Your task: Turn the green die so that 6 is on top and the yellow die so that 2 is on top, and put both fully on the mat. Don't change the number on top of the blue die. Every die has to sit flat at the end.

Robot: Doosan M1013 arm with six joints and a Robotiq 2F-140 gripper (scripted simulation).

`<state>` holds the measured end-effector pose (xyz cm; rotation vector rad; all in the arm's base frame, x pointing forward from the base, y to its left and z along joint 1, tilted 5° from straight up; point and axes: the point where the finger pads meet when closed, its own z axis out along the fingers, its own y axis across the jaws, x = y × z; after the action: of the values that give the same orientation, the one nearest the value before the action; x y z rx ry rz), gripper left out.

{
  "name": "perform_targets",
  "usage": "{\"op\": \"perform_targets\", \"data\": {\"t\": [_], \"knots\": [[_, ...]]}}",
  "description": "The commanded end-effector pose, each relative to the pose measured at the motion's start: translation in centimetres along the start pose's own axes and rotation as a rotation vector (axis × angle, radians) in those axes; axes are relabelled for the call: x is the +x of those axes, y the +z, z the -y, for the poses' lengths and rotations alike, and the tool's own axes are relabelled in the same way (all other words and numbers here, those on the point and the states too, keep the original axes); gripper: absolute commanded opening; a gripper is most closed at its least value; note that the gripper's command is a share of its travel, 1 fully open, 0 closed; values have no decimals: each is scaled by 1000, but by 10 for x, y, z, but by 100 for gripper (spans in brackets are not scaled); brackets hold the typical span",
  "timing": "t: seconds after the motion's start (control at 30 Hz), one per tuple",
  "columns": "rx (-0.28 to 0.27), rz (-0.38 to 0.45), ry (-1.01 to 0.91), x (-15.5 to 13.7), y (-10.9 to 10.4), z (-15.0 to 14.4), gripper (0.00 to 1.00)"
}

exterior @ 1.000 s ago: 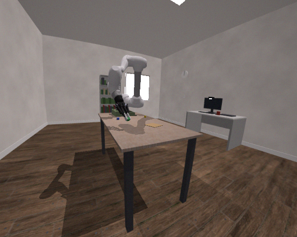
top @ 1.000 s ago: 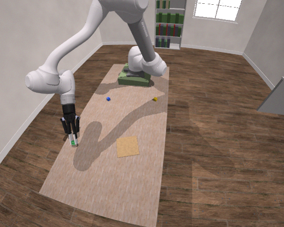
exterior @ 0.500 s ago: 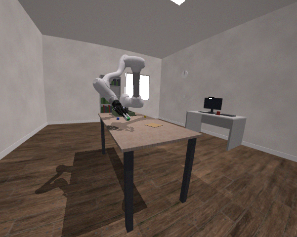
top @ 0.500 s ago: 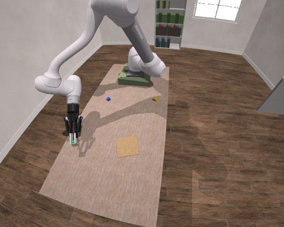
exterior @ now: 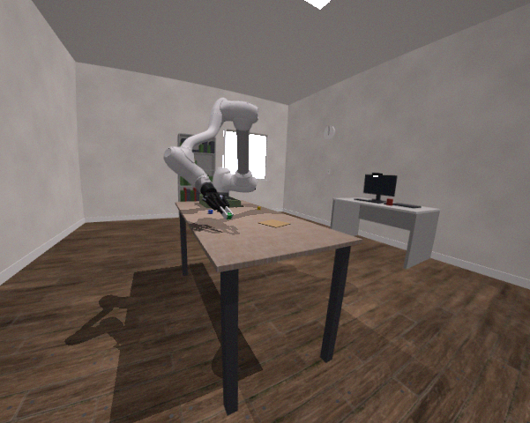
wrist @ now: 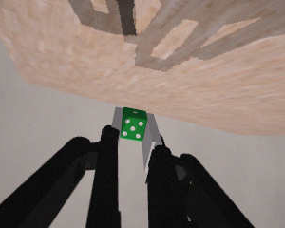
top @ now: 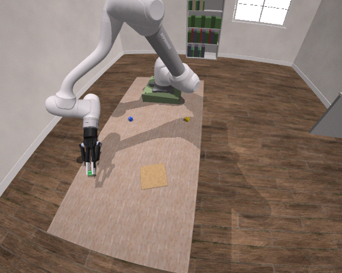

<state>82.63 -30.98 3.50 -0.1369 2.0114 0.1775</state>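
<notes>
The green die [top: 89,172] [exterior: 229,215] [wrist: 134,124] is between the fingertips of my gripper [top: 90,170] [exterior: 227,214] [wrist: 132,122], which is shut on it. The gripper is tilted and holds the die above the table's left part. In the wrist view a face with five pips points at the camera, and a face with one pip shows at its far edge. The blue die [top: 130,119] [exterior: 210,211] lies on the table at the back left. The yellow die [top: 186,119] [exterior: 258,208] lies at the back right. Their numbers are too small to read. The tan mat [top: 153,176] [exterior: 274,224] lies right of the gripper.
The wooden table [top: 130,223] [exterior: 265,246] carries the arm's green base [top: 161,98] at its back end. The table's left edge is close to the gripper. A desk [exterior: 383,218] with a monitor stands apart at the right.
</notes>
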Motion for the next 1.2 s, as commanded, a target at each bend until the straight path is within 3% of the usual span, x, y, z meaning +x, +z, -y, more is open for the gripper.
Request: {"op": "perform_targets", "data": {"t": [0.0,0.47,1.17], "knots": [[0,1,0,6,3,0,21],[0,1,0,44,23,0,21],[0,1,0,47,25,0,21]]}}
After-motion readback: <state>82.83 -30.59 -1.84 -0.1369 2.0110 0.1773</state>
